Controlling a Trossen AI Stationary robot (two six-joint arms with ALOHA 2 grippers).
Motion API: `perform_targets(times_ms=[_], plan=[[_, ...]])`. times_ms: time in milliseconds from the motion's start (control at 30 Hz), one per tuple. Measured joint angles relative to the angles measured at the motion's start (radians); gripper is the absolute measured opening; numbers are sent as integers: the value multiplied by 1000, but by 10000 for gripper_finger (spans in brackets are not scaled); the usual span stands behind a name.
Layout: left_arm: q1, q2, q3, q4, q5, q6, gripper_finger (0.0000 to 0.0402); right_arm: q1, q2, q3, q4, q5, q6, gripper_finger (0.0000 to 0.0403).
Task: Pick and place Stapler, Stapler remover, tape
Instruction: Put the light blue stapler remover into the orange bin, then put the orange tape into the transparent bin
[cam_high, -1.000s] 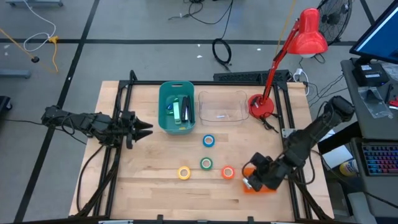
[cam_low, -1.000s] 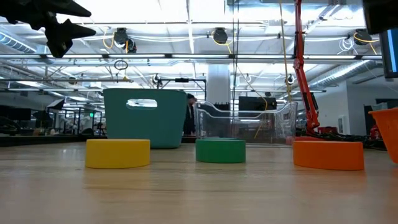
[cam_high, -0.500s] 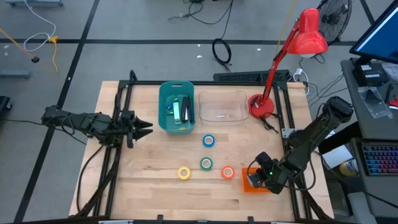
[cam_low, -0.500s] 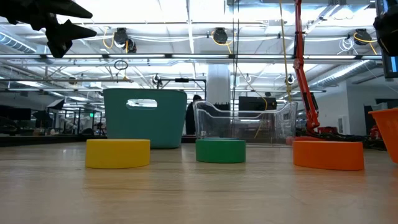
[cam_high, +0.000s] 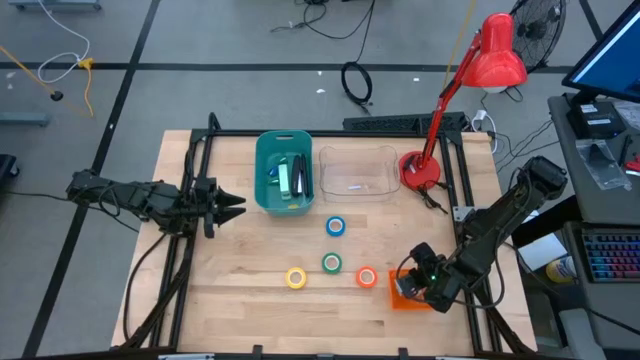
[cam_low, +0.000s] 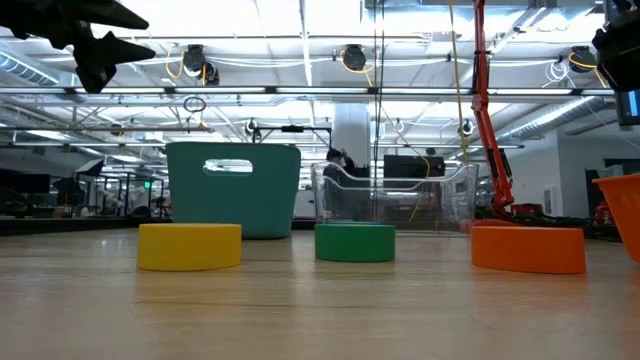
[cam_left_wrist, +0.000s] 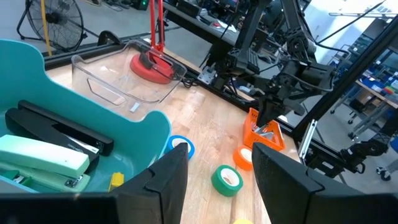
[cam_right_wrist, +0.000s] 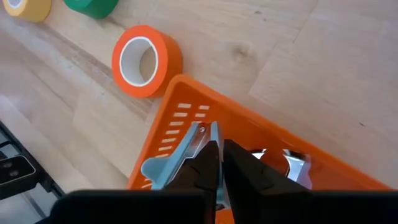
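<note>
Right gripper (cam_right_wrist: 217, 163) closed on a staple remover (cam_right_wrist: 177, 157) over the orange bin (cam_right_wrist: 205, 124), beside orange tape (cam_right_wrist: 144, 60). Left gripper (cam_high: 236, 205) open, idle beside the teal bin (cam_high: 265, 170).

Left arm (cam_high: 130, 197): dark, near-black throughout, built of chunky jointed segments with a knobbly outline, tapering to a left gripper (cam_high: 236, 205) of two pointed black fingers (cam_left_wrist: 163, 180). Finger backs are matte, smooth and broad, with rounded upper corners. Black cables loop from the base down the left side.

Right arm (cam_high: 500, 225): same dark finish, a rounded bulbous housing at the far joint, straight tubular links below. A small green light glows on the wrist block. Right gripper (cam_right_wrist: 219, 163): two slim black fingers with flat inner faces, wrist housing a plain dark slab beneath them.
</note>
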Motion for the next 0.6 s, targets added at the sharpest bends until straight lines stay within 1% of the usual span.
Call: perform_targets(times_ms=[167, 433, 600], plan=[[0, 0, 0, 0, 0, -1, 179, 0, 0, 0, 0, 0, 4, 29], [0, 0, 0, 0, 1, -2, 179, 0, 0, 0, -3, -1, -1, 79], [0, 0, 0, 0, 1, 0, 179, 0, -32, 0, 39, 5, -9, 90]])
